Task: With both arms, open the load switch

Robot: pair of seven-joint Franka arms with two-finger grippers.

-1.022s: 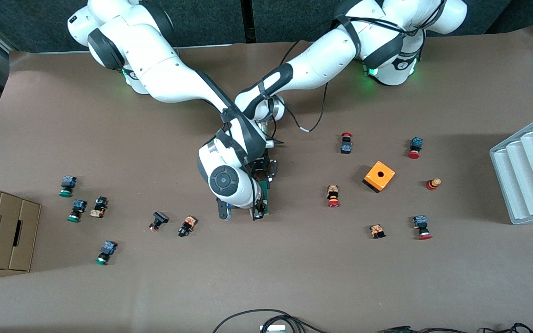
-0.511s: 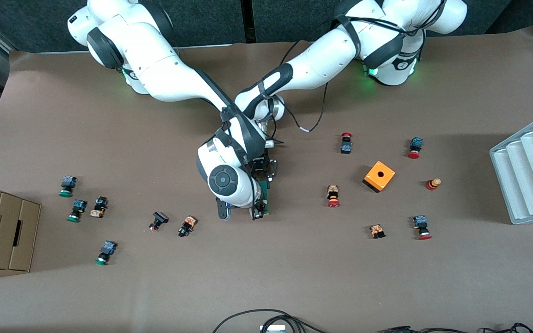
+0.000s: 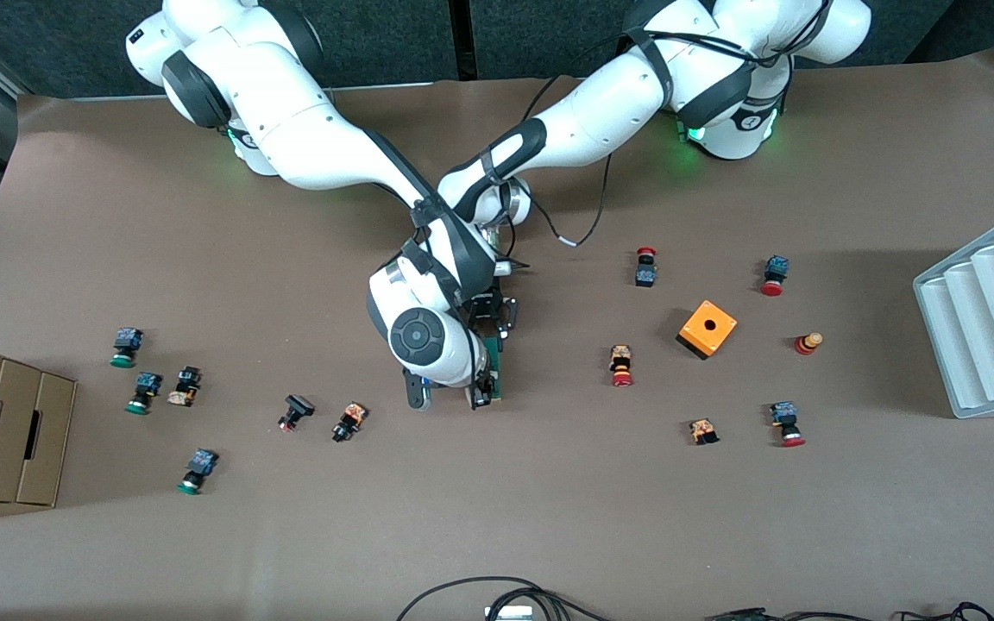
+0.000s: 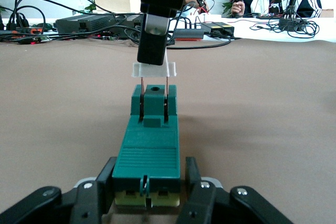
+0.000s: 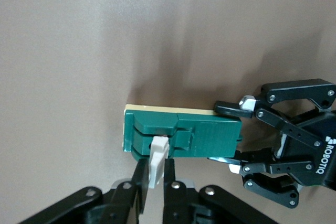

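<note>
The load switch (image 3: 497, 366) is a narrow dark-green block lying on the brown table, midway between the two arms. My left gripper (image 4: 148, 174) is shut on the sides of one end of its green body (image 5: 199, 135). My right gripper (image 5: 153, 174) comes down from above at the other end (image 3: 481, 395) and is shut on the white end piece (image 5: 157, 161). In the left wrist view that white piece (image 4: 153, 70) stands a little above the green body on two thin metal pins. The right arm's wrist hides much of the switch in the front view.
An orange box with a hole (image 3: 707, 329) and several small red- and green-capped push buttons (image 3: 621, 365) lie scattered on both sides. A cardboard box (image 3: 1, 420) stands at the right arm's end, a white ribbed tray (image 3: 989, 319) at the left arm's end.
</note>
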